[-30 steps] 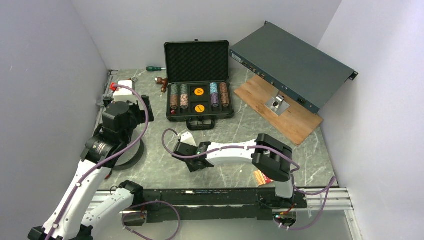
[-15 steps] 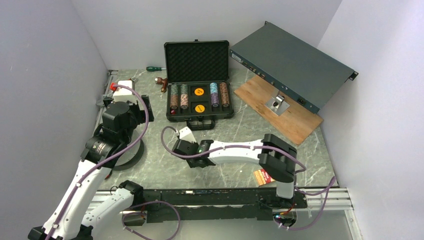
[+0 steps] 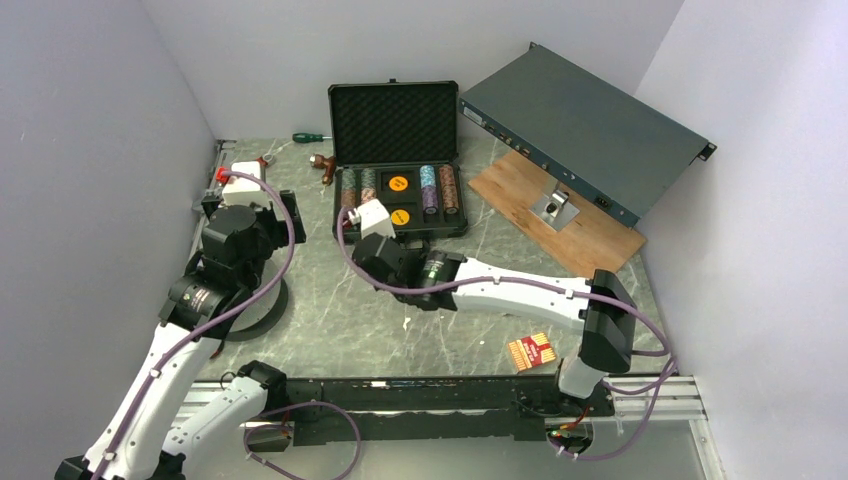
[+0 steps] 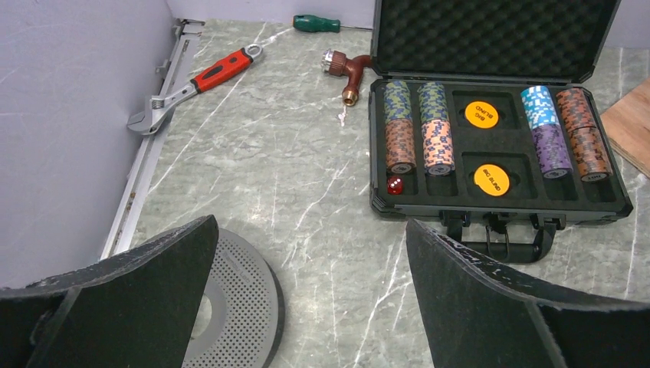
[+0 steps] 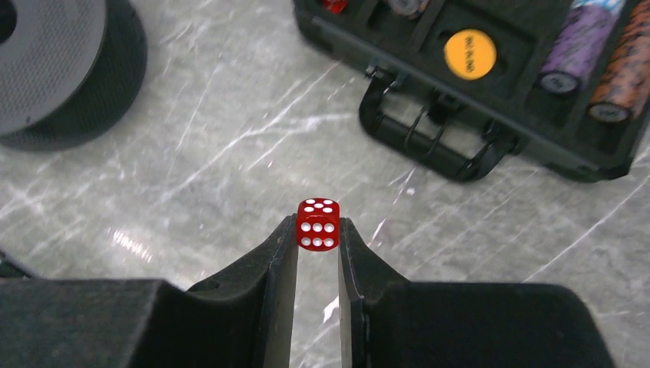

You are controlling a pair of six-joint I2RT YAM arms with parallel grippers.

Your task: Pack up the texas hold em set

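Case: the black case (image 4: 498, 208) lies open on the desk (image 4: 291, 176). Its bumpy foam lid (image 4: 490, 34) stands up at the back.
In the case: stripy chip stacks (image 4: 400, 130) lie in rows at the left and at the right. Two yellow round discs (image 4: 480, 114) sit in the middle. One little red dice (image 4: 395, 185) sits in the front left slot.
Second dice: the second red dice (image 5: 319, 225) is outside the case, in front of the handle (image 4: 498, 238).
Hard to see: from above, the right wrist covers the case's front left corner and the handle, and its pincer is hidden there. A red and yellow flat thing (image 3: 530, 351) lies near the right arm's base, and I cannot tell what it is.
Right arm: it stretches long across the desk toward the case front. The right pincer (image 5: 318, 230) is clamped on the second red dice, above the desk.
Left arm: it is bent up at the left side. The left pincer (image 4: 310, 226) is wide apart and holds nothing, next to a grey round disc (image 4: 238, 299).
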